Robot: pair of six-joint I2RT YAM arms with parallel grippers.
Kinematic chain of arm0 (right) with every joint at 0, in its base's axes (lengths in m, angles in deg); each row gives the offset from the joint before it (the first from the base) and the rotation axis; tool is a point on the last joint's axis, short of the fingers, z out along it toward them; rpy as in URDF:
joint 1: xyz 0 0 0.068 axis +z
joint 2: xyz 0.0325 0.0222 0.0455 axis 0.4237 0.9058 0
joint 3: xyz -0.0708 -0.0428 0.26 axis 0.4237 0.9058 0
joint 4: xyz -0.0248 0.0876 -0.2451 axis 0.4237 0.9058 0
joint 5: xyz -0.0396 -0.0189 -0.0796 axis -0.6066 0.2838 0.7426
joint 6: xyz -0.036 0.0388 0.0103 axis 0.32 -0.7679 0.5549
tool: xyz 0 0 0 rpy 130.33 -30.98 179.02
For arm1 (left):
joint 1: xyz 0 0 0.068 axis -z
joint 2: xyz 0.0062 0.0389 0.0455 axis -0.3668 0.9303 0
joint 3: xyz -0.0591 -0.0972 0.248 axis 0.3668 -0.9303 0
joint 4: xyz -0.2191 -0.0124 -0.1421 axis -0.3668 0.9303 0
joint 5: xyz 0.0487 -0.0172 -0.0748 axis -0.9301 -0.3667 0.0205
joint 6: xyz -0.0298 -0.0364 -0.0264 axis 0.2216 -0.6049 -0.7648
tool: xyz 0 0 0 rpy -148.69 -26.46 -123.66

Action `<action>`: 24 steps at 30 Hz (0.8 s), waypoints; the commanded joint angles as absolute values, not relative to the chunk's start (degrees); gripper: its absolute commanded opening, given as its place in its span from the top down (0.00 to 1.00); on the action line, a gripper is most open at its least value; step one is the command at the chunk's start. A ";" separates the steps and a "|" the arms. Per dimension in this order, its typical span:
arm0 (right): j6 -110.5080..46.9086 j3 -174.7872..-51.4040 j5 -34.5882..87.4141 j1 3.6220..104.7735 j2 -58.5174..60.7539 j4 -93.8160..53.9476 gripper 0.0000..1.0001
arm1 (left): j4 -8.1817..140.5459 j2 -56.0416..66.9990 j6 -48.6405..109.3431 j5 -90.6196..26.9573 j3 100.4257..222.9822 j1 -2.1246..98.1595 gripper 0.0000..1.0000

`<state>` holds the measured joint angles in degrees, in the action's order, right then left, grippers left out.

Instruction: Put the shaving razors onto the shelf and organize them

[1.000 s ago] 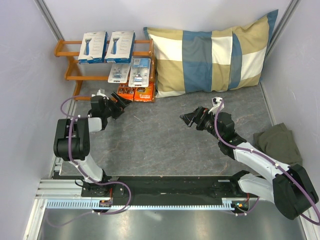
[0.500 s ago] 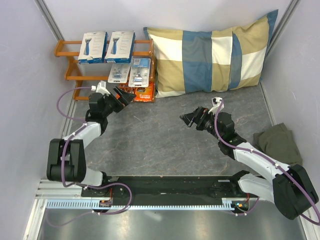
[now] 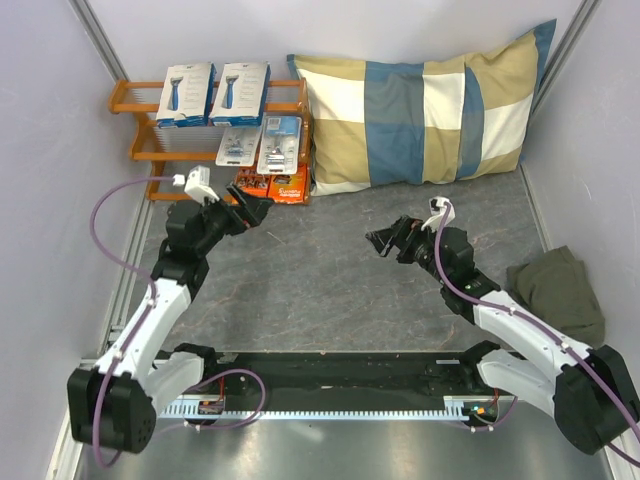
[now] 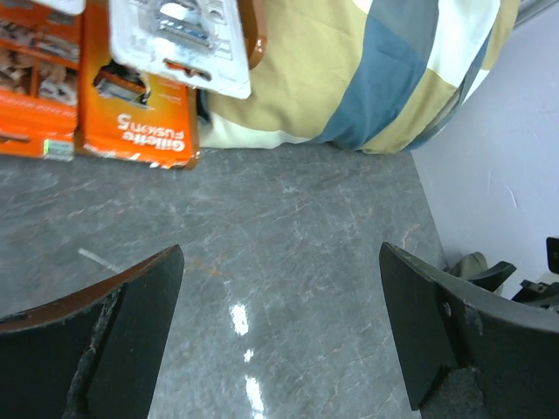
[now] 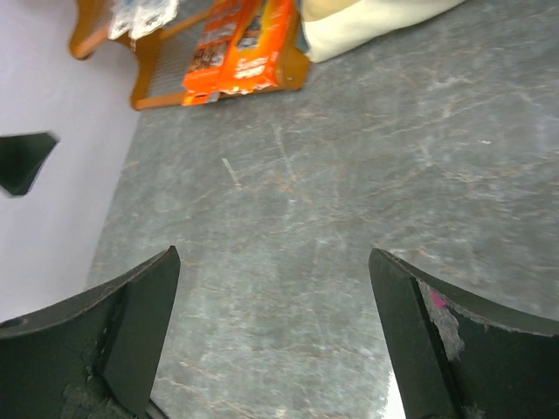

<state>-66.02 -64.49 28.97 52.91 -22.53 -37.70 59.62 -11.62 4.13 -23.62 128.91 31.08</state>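
Black and empty, the left gripper (image 4: 281, 253) is spread wide, grasping nothing, and hangs over the grey stone-patterned table (image 3: 320, 300) just in front of the shelf (image 3: 135, 97), a low orange-brown wooden rack against the left wall. The right gripper (image 3: 380, 240) is likewise fully released and empty, hovering mid-table and well apart from the rack. All six razor packs appear to sit on the shelf. Two white boxes (image 3: 186, 94) picturing a blue razor lie side by side on the top tier, and two clear blister packs (image 3: 238, 146) sit side by side on the middle tier. Two orange Gillette Fusion5 packs (image 3: 252, 186) rest on the lowest tier, nearest the left fingers. A blue-and-beige checked pillow (image 3: 420, 110) leans beside the shelf's right end, and a dark green cloth (image 3: 555, 285) lies at the far right. The placing looks finished, so the step in hand is probably clearing away. Doing that well means lifting the left arm up and back rather than sweeping sideways, keeping its open fingers off the orange packs, and checking that each pair sits straight.
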 commanded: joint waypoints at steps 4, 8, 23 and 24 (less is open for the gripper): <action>-61.90 -65.50 33.70 52.67 -25.20 -31.35 0.02 | 74.60 -20.52 6.86 -27.88 124.43 31.45 0.00; -62.16 -63.66 35.19 52.67 -26.61 -29.32 0.02 | 78.99 -22.46 6.34 -28.84 122.68 31.45 0.00; -59.79 -61.19 43.10 52.58 -33.20 -16.84 0.02 | 85.16 -28.35 6.51 -30.16 116.78 31.36 0.00; -59.44 -61.19 43.98 52.58 -33.47 -16.23 0.02 | 85.51 -29.14 6.51 -30.42 116.61 31.36 0.00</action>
